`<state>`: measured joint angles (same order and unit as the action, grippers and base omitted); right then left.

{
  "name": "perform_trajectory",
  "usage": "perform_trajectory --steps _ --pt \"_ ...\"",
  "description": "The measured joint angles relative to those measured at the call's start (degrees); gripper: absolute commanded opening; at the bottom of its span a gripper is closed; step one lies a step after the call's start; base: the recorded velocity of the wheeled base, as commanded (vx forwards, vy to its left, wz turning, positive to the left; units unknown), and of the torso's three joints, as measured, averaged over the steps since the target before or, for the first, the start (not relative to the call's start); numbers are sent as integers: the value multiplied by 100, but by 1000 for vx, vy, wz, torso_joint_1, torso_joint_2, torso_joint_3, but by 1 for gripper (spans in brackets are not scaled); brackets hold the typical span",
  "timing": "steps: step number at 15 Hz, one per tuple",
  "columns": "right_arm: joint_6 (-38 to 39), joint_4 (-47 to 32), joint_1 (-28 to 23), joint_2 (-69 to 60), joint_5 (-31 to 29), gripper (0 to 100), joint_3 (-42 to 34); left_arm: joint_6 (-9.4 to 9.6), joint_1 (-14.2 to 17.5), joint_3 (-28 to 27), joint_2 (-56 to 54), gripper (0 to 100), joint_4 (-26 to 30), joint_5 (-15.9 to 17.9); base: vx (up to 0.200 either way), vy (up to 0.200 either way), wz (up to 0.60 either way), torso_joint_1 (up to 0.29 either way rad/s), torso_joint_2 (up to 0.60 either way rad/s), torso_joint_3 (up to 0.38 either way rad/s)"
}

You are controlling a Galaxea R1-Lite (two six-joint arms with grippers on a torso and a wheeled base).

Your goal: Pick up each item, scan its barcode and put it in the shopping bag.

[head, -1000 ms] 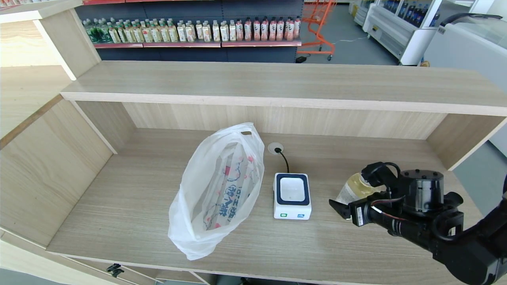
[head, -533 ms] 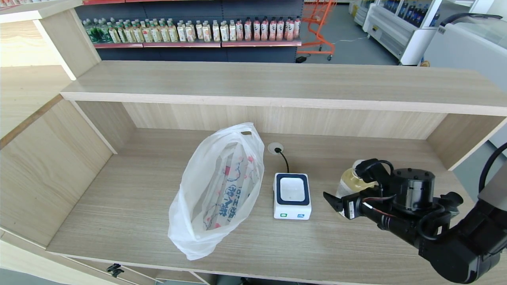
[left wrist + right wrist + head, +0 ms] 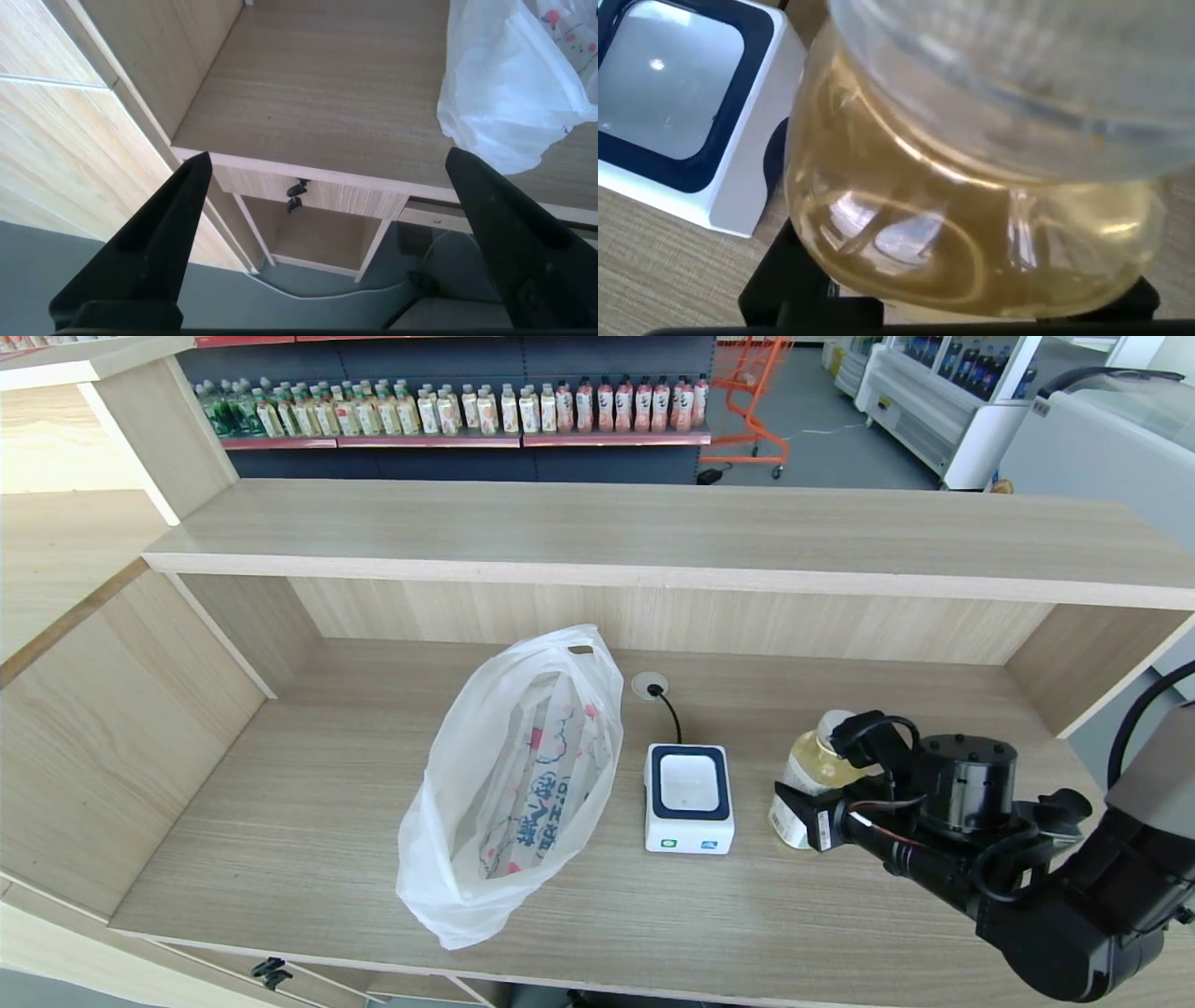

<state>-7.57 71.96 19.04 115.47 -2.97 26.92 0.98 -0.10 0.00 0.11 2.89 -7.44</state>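
Observation:
A clear bottle of yellowish drink (image 3: 810, 773) with a white cap and pale label is tilted just right of the scanner (image 3: 688, 784), a white box with a dark-framed window. My right gripper (image 3: 827, 771) is shut on the bottle, one finger on each side. The right wrist view has the bottle (image 3: 971, 187) close up, with the scanner (image 3: 682, 103) beside it. The white plastic shopping bag (image 3: 509, 784) lies open on the counter left of the scanner, a printed packet inside. My left gripper (image 3: 336, 233) is open above the counter's front edge, near the bag (image 3: 514, 84).
The wooden counter (image 3: 308, 821) has a back wall, side walls and a shelf (image 3: 653, 537) above. The scanner's cable runs to a grommet hole (image 3: 650, 686) behind it. A drawer handle (image 3: 296, 193) sits under the front edge.
My right gripper has moved slightly leftward and closed on the bottle. The bag and scanner have not moved.

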Motion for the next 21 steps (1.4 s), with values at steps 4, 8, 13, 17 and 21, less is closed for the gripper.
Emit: perform_trajectory --steps 4,8,13,17,21 --pt "40 73 -22 -98 51 0 -22 -2 0 0 0 100 0 -2 0 0 0 0 0 0" --pt "449 -923 -146 -1232 1236 0 163 0 0 0 0 100 1 0 0 0 0 0 0 0" --pt "2057 -2859 -118 -3433 4600 0 452 0 0 0 0 100 0 0 0 0 0 0 0 0" --pt "2784 -2951 457 -4174 4920 0 489 0 0 0 0 100 0 -2 0 0 0 0 0 0" --pt "2788 -3099 840 -4347 4920 0 513 -2 0 0 0 100 0 0 0 0 0 0 0 0"
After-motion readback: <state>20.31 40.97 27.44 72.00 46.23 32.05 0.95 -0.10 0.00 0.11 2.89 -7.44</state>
